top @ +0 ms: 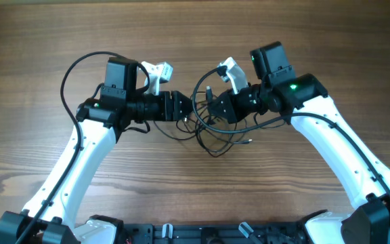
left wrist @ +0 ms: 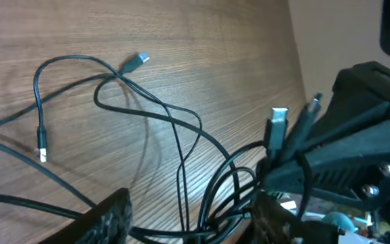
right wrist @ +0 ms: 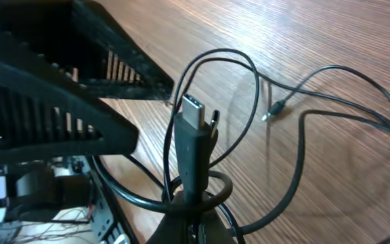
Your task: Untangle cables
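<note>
Pinching cables, right hand, left hand spread close, wide tabletop around

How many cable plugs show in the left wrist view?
4: a plug at the top, a plug at far left, two upright plugs at right. Others may hide in the tangle.

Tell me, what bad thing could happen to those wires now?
1. A cable loop lies round the plug that the right pincer holds; pulling may tighten the tangle.
2. The open left pincer is very close to the right one, so they might bump.
3. A hard tug could bend the plug.
</note>
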Tool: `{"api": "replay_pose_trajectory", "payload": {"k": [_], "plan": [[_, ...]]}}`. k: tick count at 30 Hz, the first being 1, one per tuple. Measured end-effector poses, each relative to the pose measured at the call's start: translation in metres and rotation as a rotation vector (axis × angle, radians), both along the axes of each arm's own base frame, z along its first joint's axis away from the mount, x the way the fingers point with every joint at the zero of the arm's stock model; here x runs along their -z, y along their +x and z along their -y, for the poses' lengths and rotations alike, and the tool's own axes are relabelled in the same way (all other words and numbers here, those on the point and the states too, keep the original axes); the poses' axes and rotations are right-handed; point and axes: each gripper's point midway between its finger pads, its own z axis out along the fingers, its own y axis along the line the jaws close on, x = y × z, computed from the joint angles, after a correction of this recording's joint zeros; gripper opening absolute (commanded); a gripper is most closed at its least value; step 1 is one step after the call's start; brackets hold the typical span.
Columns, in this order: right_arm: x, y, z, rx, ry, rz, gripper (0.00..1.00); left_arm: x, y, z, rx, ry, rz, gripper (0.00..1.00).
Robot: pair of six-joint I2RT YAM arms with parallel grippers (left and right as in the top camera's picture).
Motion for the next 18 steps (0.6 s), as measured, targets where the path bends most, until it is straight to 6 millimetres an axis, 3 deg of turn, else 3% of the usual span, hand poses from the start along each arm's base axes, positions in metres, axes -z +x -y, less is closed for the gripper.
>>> {"api": "replay_pose_trajectory", "payload": {"k": [4, 8, 15, 18], "plan": [[0.007, 0.008, 0.008, 0.067, -0.056, -0.005, 0.04, -0.014, 0.006, -0.006, 0.012, -0.084, 0.027, 0.51], [0.008, 0.009, 0.009, 0.081, -0.064, -0.008, 0.04, -0.02, -0.002, -0.004, 0.057, -0.136, 0.014, 0.45], [0.009, 0.01, 0.01, 0.087, -0.072, -0.004, 0.04, -0.007, -0.023, -0.006, 0.136, -0.093, -0.007, 0.47], [0.009, 0.01, 0.01, 0.087, -0.072, -0.004, 0.04, 0.0, -0.026, -0.001, 0.177, -0.079, 0.001, 0.37]]}}
